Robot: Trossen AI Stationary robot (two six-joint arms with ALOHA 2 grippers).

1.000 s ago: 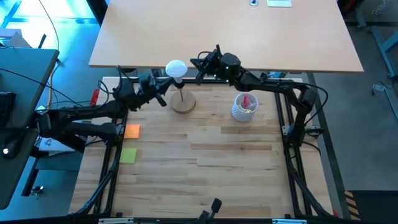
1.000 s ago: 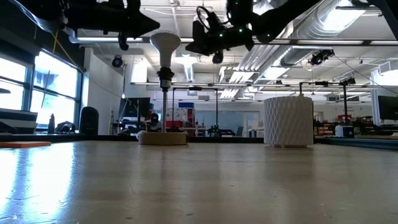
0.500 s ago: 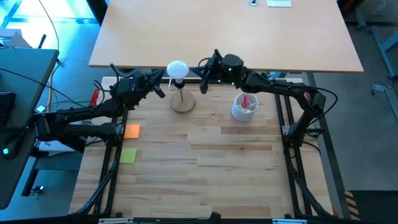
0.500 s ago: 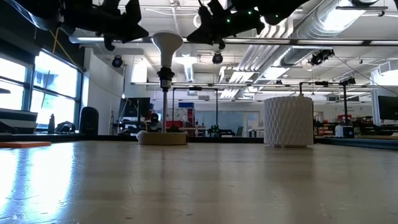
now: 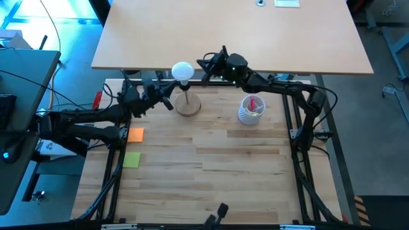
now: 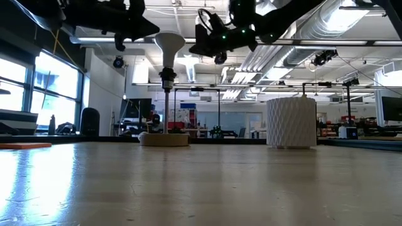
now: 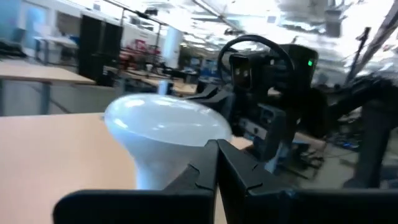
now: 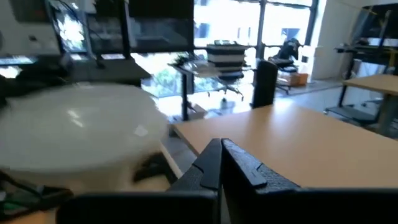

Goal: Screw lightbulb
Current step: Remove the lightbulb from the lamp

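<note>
Near the far edge of the wooden desk [image 5: 211, 160], the white frosted-globe lightbulb [image 5: 182, 70] is sitting upright in the black-topped post of the round wooden base [image 5: 188, 106]. Both grippers, fingers clenched on nothing, are closing back in after swinging slightly away half a second ago: the left gripper [image 5: 167, 102] beside the globe, the right gripper [image 5: 206, 69] beside the globe. Neither is gripping it, so screwing appears finished or paused.
</note>
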